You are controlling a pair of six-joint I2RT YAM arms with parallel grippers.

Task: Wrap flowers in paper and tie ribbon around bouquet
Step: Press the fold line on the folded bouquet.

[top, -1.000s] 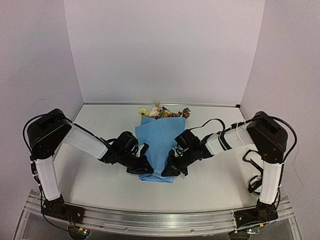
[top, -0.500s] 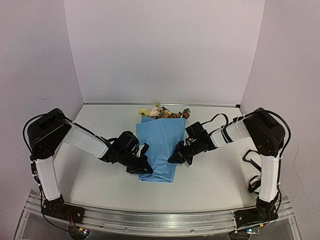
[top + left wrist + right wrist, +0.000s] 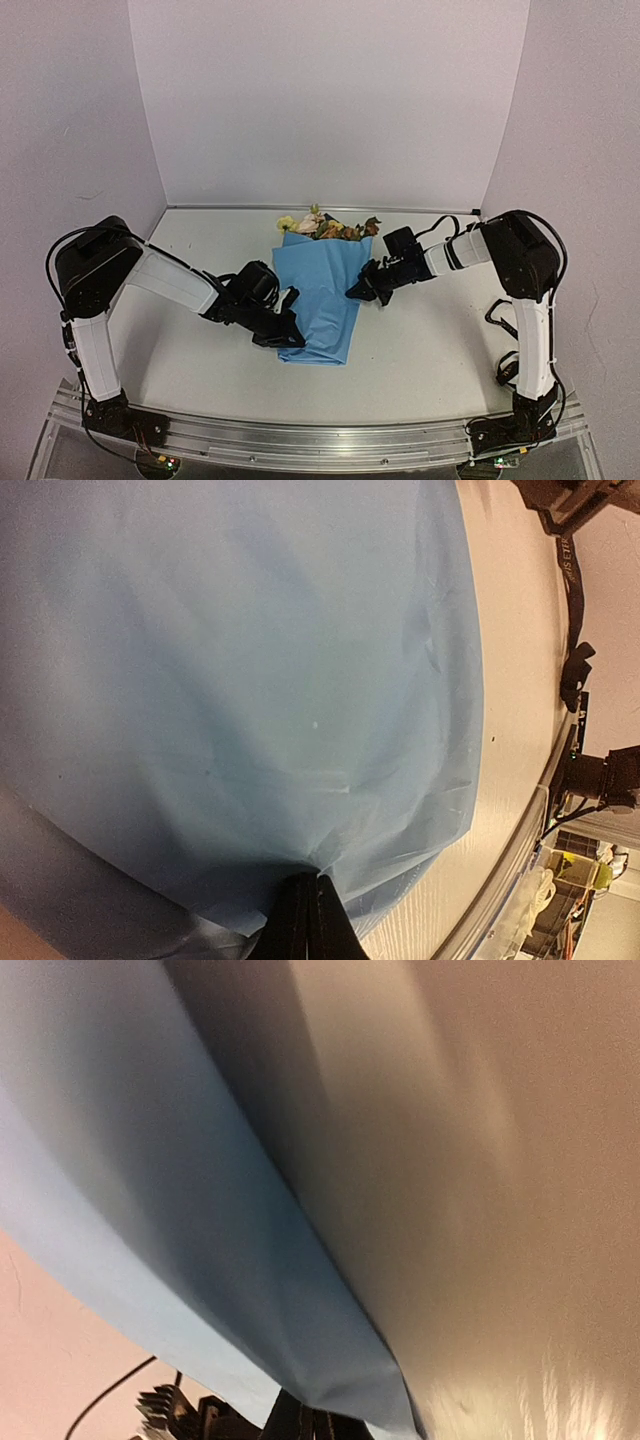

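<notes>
The left end effector [image 3: 289, 337] is clenched tight on the near left corner of a large, thin light-blue paper sheet [image 3: 322, 290]. In its wrist view the two black fingertips [image 3: 300, 925] meet on the crumpled edge there. The right end effector [image 3: 357, 292] is also closed, low against the sheet's right edge about halfway up. From its close, dim wrist view it seems to be pinching a fold of that edge, lifted a little so a shadow falls on the pale grey bench [image 3: 430, 350] below. The sheet lies between the two arms at the middle of the bench, narrower at the near end. A small bunch of yellow, pale pink and rust-orange flowers [image 3: 325, 226] pokes out past its far rim. Beyond the paper, near the bench's front rail, a narrow black ribbon with pale lettering [image 3: 570, 568] lies apart from the sheet.
</notes>
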